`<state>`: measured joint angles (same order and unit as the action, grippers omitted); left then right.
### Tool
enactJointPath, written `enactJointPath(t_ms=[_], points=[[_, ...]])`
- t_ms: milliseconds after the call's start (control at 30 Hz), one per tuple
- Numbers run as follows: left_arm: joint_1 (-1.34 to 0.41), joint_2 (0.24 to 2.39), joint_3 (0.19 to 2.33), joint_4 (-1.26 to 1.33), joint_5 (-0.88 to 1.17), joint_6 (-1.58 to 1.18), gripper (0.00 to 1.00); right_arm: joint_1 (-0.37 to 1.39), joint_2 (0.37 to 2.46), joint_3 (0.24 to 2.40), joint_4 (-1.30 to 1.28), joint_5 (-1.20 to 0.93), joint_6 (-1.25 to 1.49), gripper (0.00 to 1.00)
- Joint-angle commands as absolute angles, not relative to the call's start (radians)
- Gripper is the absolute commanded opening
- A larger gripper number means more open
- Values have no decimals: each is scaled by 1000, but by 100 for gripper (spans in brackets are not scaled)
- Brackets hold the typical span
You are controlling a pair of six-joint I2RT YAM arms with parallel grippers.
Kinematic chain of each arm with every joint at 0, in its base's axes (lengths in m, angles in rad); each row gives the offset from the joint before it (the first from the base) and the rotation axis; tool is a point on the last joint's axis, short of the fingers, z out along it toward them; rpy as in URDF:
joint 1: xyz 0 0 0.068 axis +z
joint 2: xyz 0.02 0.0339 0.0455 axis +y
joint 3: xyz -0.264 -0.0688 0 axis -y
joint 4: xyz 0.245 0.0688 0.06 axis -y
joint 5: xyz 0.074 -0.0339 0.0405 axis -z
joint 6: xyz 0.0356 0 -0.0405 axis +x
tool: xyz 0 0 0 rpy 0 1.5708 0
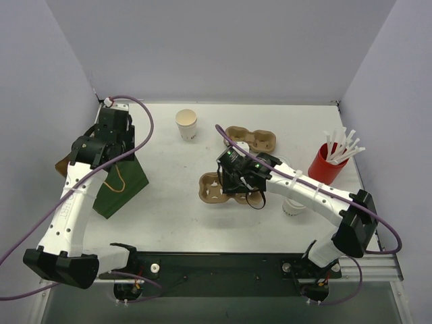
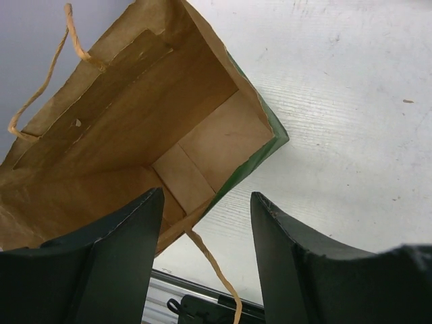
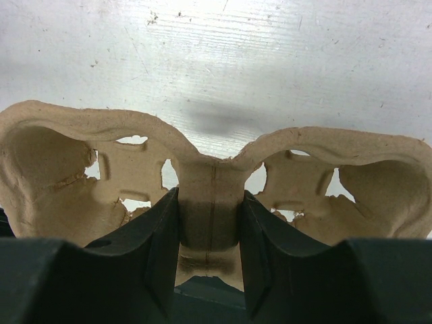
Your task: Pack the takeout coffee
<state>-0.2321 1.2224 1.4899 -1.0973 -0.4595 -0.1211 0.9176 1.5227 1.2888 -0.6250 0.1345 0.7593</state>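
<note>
A white paper cup [image 1: 187, 124], beige inside and without a lid, stands upright at the back centre. A round white lidded thing [image 1: 294, 206] shows partly under my right forearm. My right gripper [image 1: 233, 179] is shut on the middle bridge of a brown two-hole cup carrier [image 1: 214, 188]; in the right wrist view the fingers [image 3: 162, 236] pinch the carrier [image 3: 378, 196] on both sides of the bridge. My left gripper [image 1: 111, 147] is open above the open paper bag [image 1: 125, 183], green outside and brown inside. In the left wrist view the bag [image 2: 135, 115] is empty and its string handle [image 2: 212, 260] hangs between the fingers.
A second brown carrier [image 1: 252, 139] lies at the back centre right. A red cup of white straws [image 1: 328, 163] stands at the right. Grey walls close in the table on three sides. The black base rail [image 1: 223, 264] runs along the near edge.
</note>
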Motion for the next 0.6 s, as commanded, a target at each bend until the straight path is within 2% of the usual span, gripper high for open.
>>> enactJointPath(t_ms=[0,133,367,467,567], points=[[-235,1241,1503,-1066,-511,-101,65,919,1479,1278,-666,156,776,28],[-235,1278,1512,-1075,-491,-115,64,919,1473,1276,-669,160,781,27],[-235,1322,1559,-1106,-486,-161,51,919,1470,1273,-670,156,784,27],[-233,1328,1555,-1101,-486,-189,43,919,1462,1267,-670,160,782,27],[-233,1336,1594,-1100,-445,-219,31,917,1454,1261,-670,169,782,27]])
